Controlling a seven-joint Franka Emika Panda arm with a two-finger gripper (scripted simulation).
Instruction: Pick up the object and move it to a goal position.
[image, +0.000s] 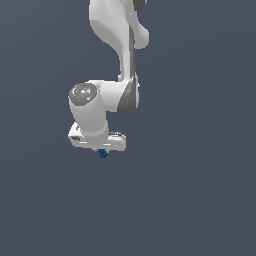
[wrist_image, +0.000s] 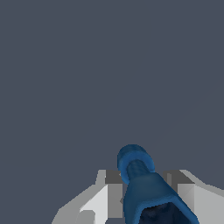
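The object (wrist_image: 144, 188) is a small dark-blue lumpy item with a lighter blue rounded end. In the wrist view it sits between the two grey-white fingers (wrist_image: 105, 197), which press on it from both sides. In the exterior view only its tip (image: 103, 153) shows, sticking out below the white gripper (image: 101, 150). The gripper is shut on the object. The white arm comes down from the top of the exterior view and hides the fingers there.
A plain dark grey-blue surface (image: 200, 190) fills both views. No other objects, edges or goal marker show.
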